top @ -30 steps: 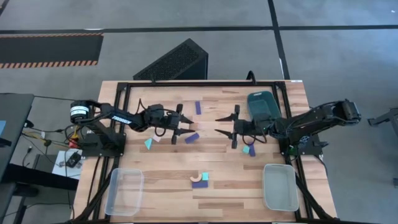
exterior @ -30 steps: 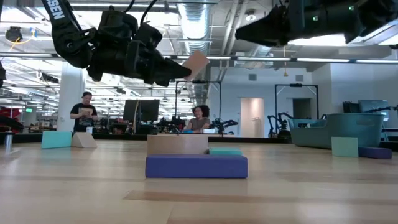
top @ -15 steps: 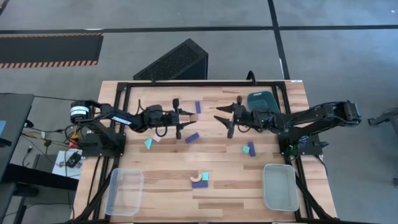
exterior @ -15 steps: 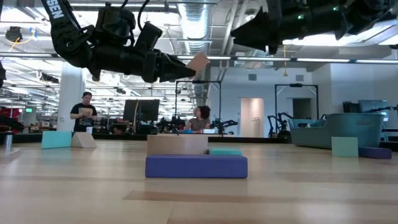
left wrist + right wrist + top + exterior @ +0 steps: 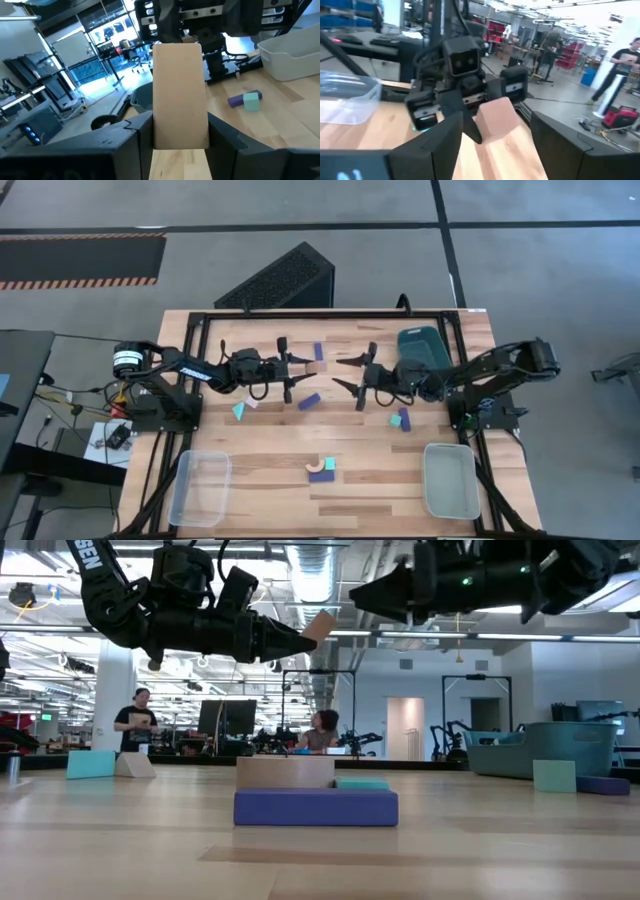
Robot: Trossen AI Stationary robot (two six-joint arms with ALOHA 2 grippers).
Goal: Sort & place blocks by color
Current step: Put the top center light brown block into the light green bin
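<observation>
High above the desk's (image 5: 260, 480) middle, the left gripper (image 5: 300, 370) has its jaws clamped on a pale wooden block (image 5: 179, 95). Facing it close by, the right gripper (image 5: 345, 372) holds its jaws wide apart, empty.

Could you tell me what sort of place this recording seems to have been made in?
Most likely a robotics lab or workshop in a large open industrial hall. The wooden table sits on bare concrete, rows of workstations with monitors stretch behind it, and people are working there.
</observation>
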